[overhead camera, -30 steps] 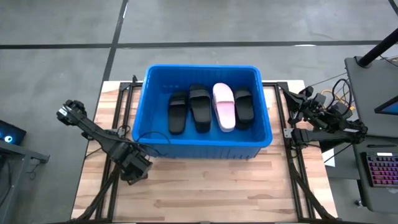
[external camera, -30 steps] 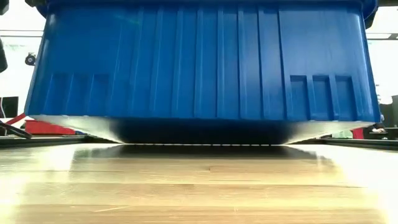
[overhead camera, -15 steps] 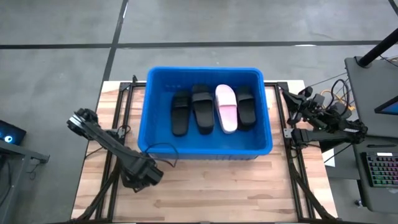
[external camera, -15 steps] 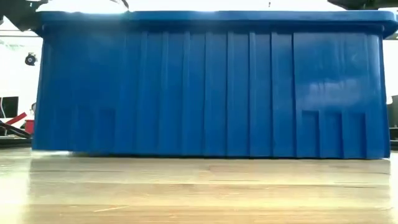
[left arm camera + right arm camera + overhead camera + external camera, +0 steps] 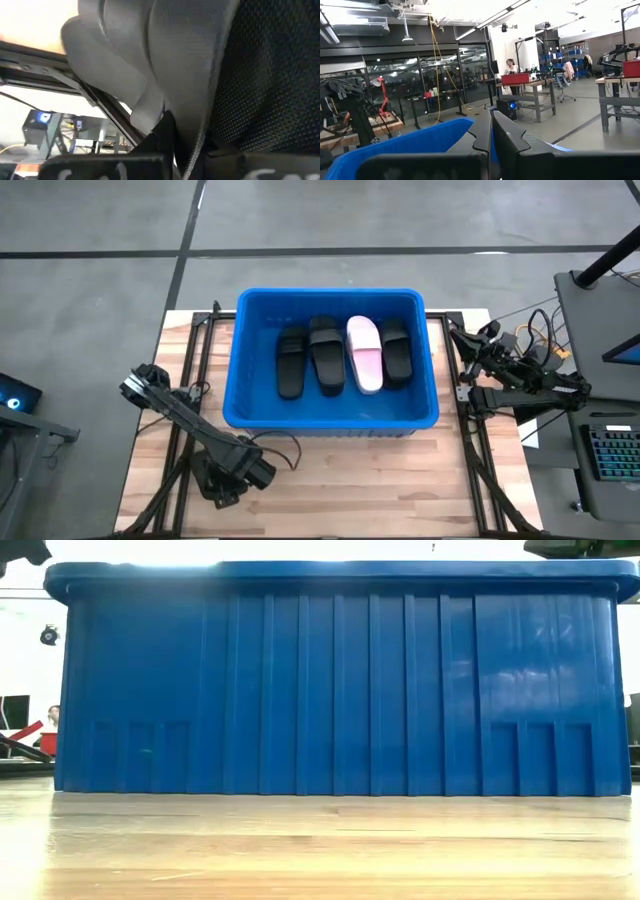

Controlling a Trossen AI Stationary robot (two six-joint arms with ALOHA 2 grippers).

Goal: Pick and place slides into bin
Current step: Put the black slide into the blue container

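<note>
The bright blue bin (image 5: 330, 423) stands flat on the wooden table, toward its far side, and its near wall (image 5: 330, 690) fills the low view. Four slides lie side by side on its floor: three black (image 5: 290, 362) (image 5: 325, 355) (image 5: 394, 352) and one pale pink (image 5: 364, 355). My left gripper (image 5: 258, 472) is shut and hangs in front of the bin's near left corner, slanting down and clear of the bin. My right gripper (image 5: 460, 338) (image 5: 491, 131) is shut and waits folded back beside the bin's right wall.
A thin dark cable (image 5: 285, 448) loops over the table between my left gripper and the bin. Bare wood (image 5: 380, 480) lies in front of the bin. Dark frame rails (image 5: 470, 440) run along both table sides. A desk with a keyboard (image 5: 610, 450) stands to the right.
The bin's near side was tipped up off the table; it has come down and the bin now rests flat. My left gripper has drawn away from the bin's near left corner toward the table's near edge and to the right, sinking and rolling as it went, shut throughout.
</note>
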